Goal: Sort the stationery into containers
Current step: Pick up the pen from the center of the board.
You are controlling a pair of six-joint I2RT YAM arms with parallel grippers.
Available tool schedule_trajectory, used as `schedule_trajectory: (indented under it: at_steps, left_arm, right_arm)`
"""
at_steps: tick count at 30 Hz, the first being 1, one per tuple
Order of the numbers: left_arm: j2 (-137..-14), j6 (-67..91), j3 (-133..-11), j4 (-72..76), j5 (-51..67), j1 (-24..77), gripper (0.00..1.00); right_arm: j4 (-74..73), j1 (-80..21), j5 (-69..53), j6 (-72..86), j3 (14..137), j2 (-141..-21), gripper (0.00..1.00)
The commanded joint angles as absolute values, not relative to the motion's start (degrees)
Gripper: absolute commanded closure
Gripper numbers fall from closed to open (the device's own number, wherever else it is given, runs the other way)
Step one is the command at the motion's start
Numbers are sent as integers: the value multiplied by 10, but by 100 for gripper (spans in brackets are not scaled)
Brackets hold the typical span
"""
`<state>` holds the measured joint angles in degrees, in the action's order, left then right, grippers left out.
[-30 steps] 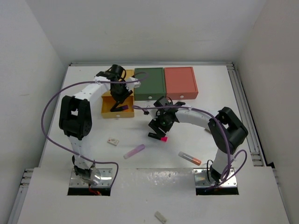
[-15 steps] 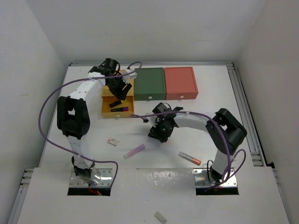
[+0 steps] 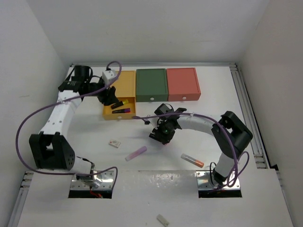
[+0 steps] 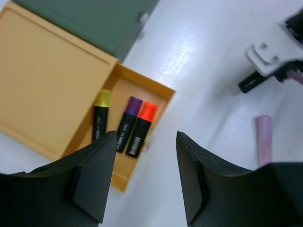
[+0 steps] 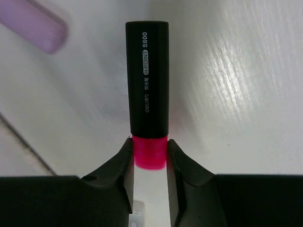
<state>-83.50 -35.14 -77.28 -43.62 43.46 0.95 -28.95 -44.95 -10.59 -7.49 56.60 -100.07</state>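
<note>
The mustard yellow box (image 3: 124, 85) has its drawer (image 3: 108, 115) pulled out, with yellow-, purple- and orange-capped markers (image 4: 129, 120) lying side by side in it. My left gripper (image 3: 110, 97) is open and empty, up over the drawer's edge (image 4: 146, 135). My right gripper (image 3: 163, 136) is shut on the pink cap of a black marker (image 5: 147, 75), low at the table. The dark green box (image 3: 151, 84) and salmon red box (image 3: 182, 83) are shut. A lilac stick (image 3: 136, 152), a clear orange-tipped tube (image 3: 192, 160) and a white-pink eraser (image 3: 114, 143) lie loose.
The three boxes stand in a row at the back of the white table (image 3: 199, 127). A pale whitish stub (image 3: 162, 219) lies on the near ledge. Raised rails run along the table's right and back edges. Purple cables loop off both arms.
My left arm has risen higher over the drawer, leaving the markers in it. My right gripper has closed on the pink-capped marker and stayed there.
</note>
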Motion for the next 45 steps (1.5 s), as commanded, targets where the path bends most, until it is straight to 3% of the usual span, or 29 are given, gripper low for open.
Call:
schedule_trajectory:
  at_steps: [1, 5, 13, 23, 41, 44, 45]
  left_arm:
    - [-773, -448, -699, -415, 549, -20, 41]
    - [-678, -549, -630, -430, 563, -27, 44]
    - [-599, -743, -589, -532, 484, 96, 46]
    - [-583, -727, -578, -474, 398, 228, 45]
    - [-624, -721, -586, -442, 340, 308, 43]
    - [-623, -725, -583, -449, 330, 329, 48]
    - [-623, -724, -580, -450, 328, 332, 54]
  right_arm:
    - [-319, -436, -183, -59, 629, -954, 98]
    - [-354, -396, -290, -27, 698, -961, 100]
    - [-373, -381, -429, 48, 769, -991, 100]
    - [-382, -388, -490, 62, 794, -1014, 100]
    - [-416, -399, -536, 55, 844, -1041, 100]
    - [-421, -401, -550, 60, 854, -1052, 100]
    - [-421, -401, -555, 64, 860, -1055, 100]
